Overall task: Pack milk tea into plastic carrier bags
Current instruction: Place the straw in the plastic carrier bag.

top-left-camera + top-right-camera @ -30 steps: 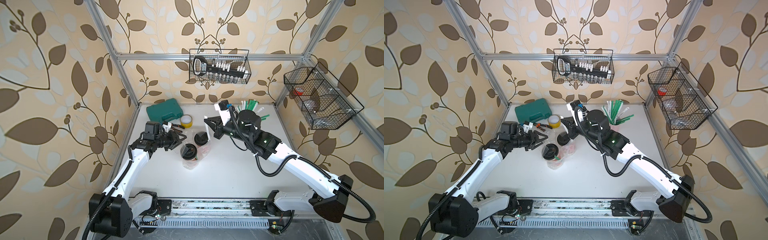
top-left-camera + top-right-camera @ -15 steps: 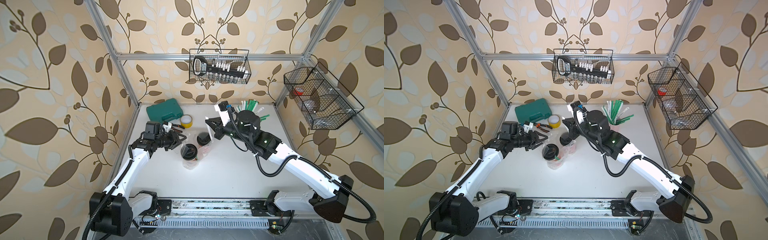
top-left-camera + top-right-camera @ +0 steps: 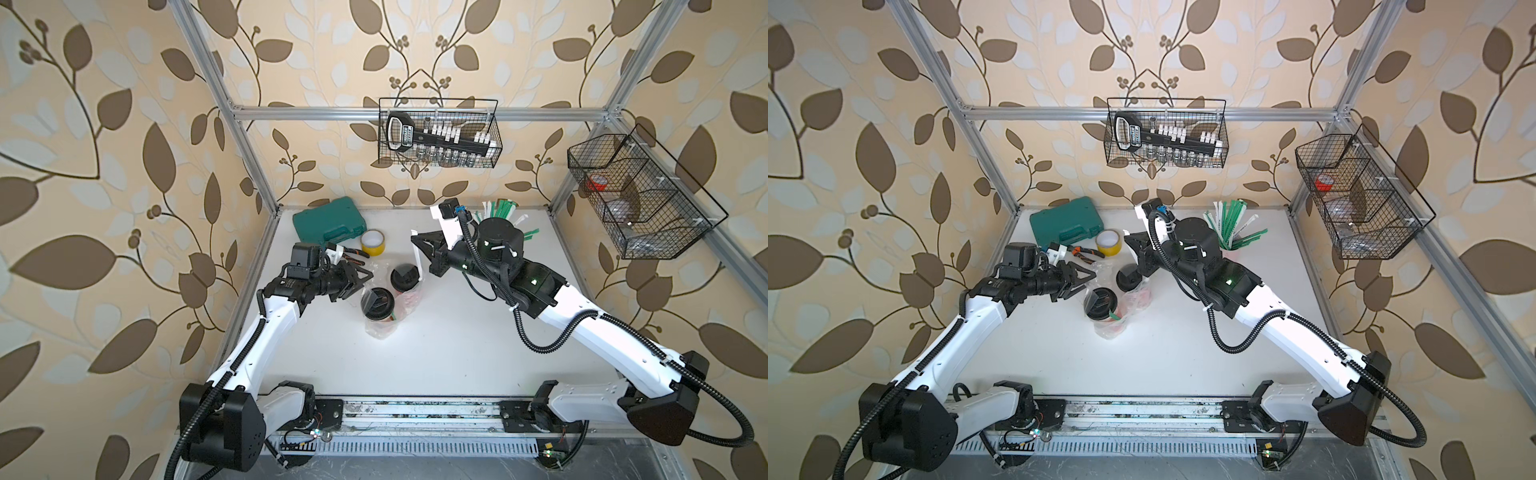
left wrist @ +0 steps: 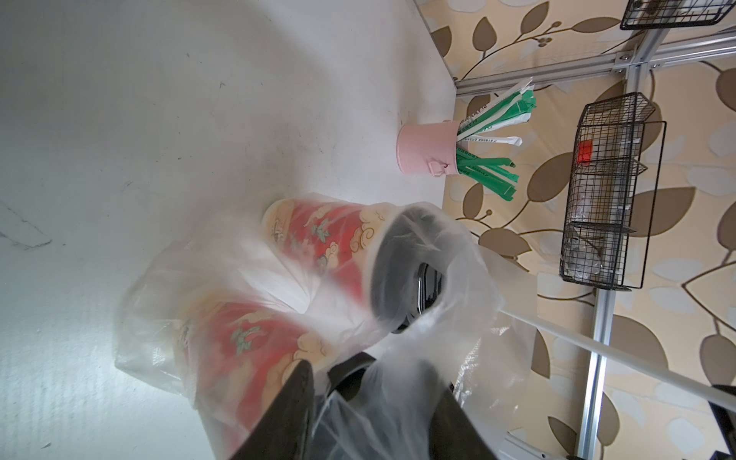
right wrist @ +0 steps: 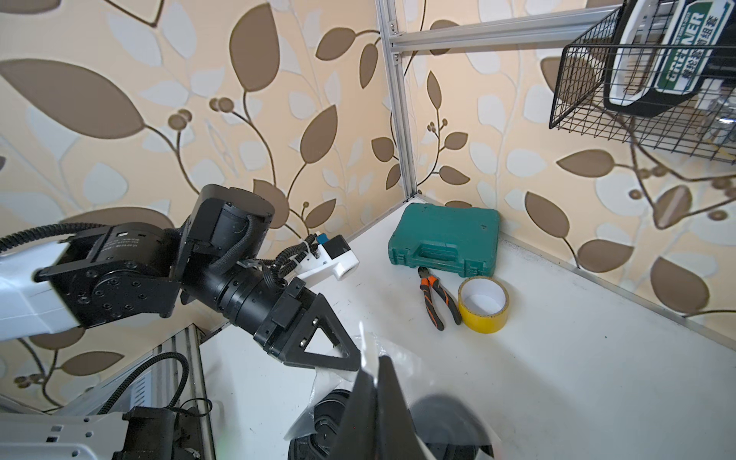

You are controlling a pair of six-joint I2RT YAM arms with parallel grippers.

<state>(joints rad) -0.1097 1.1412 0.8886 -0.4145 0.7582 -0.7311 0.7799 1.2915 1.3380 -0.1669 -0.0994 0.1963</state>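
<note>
Table (image 3: 436, 357): white and flat, set inside a metal frame with leaf-patterned walls.
Tool case (image 3: 328, 224): green and shut, lying in the far left corner.
Plastic bag (image 4: 470, 247): thin, colourless, crinkly and see-through. It sits left of the table's middle, between the two grippers, wrapped loosely round both cups. Its base spreads on the table and its top rises past the lids. One edge is drawn out into a taut pale strip that runs to the right gripper.
Far cup (image 4: 326, 243): tall and tapered, red with pale cloud-like print and small green sprigs. It stands upright inside the bag, blurred by the film.
Near cup (image 4: 247, 346): same red print, upright just beside the far cup, also inside the bag.
Right gripper (image 3: 413, 239): raised above the far cup with its jaws closed on the bag's drawn-up edge.
Left gripper (image 3: 362, 282): level with the cup tops. Its jaws stand apart with the bag's film bunched in the gap.
Pink cup (image 4: 426, 147): holds green and white straws and stands near the back wall, well apart from the bag.
Lids (image 3: 377, 303) (image 3: 405, 277): round and black, one on each cup, showing through the bag's top.
Tape roll (image 3: 372, 242): yellow, just in front of the tool case.
Pliers (image 5: 434, 298): orange and black handles, lying beside the tape roll.
</note>
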